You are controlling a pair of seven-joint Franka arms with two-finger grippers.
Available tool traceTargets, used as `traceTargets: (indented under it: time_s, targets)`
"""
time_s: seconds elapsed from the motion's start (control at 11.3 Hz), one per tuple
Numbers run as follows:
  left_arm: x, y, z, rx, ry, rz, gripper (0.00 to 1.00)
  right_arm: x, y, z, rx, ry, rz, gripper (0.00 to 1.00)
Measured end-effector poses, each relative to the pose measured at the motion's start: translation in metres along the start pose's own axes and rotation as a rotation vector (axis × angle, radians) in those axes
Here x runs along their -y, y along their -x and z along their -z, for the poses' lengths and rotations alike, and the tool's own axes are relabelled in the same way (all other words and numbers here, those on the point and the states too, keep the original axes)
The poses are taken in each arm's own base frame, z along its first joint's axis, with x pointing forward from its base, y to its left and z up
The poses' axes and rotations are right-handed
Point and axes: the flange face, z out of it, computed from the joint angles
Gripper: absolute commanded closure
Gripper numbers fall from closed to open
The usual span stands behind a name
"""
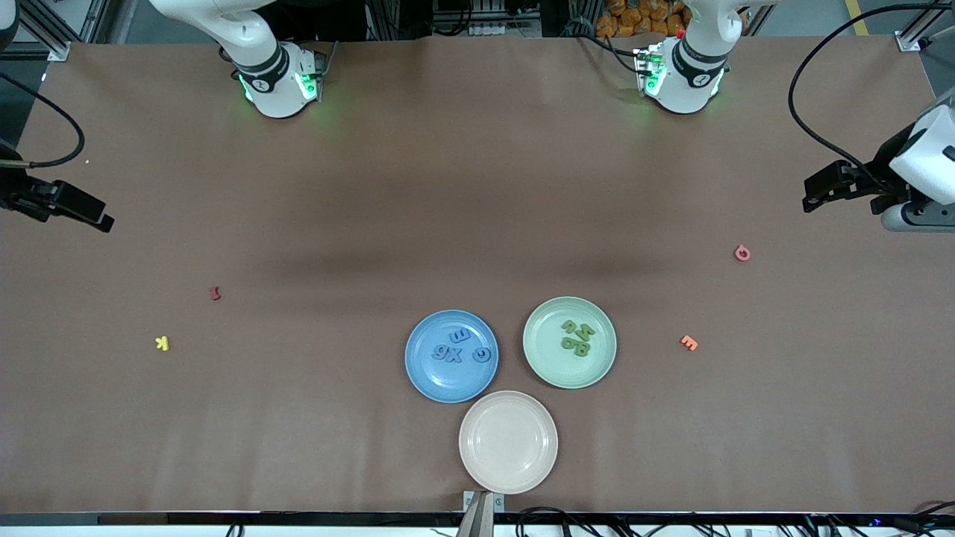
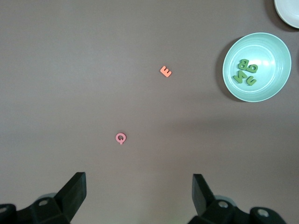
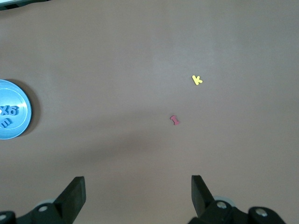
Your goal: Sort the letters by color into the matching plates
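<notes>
Two plates sit side by side on the brown worktop (image 1: 477, 186), each carrying its own color: the blue plate (image 1: 427, 373) holds the blue letters (image 1: 461, 350), while the mint green plate (image 1: 545, 365), just beside it toward the left arm's end, holds the green letters (image 1: 578, 338). A cream plate (image 1: 508, 470) lies bare at six o'clock of the pair, nearer the front camera and close to both. Stray pieces lie on the worktop well apart from the plates: an orange E (image 1: 689, 342) at three o'clock of the green plate, a pink piece (image 1: 741, 253) at about one o'clock of that E, a yellow K (image 1: 162, 343) at nine o'clock of the blue plate, and a dark red piece (image 1: 215, 293) at one o'clock of the K. Both arms wait at the worktop's ends. The left tool (image 2: 140, 191) hangs over the bare worktop by the pink piece, jaws wide and holding nothing; the right tool (image 3: 138, 193) hangs over the bare worktop near the dark red piece, likewise spread wide with nothing between its fingers.
</notes>
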Motion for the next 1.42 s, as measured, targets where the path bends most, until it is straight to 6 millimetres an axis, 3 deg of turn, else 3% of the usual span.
traceTargets:
  time_s: [0.89,1.42]
  targets:
    - [0.002,-0.012,0.008,-0.099,0.003,0.005,0.0,-0.002,0.0,-0.001,0.001,0.003,-0.003,0.0]
    - [0.002,-0.017,0.0,-0.088,0.005,0.004,0.0,-0.002,0.0,-0.001,0.001,0.003,-0.004,0.0]
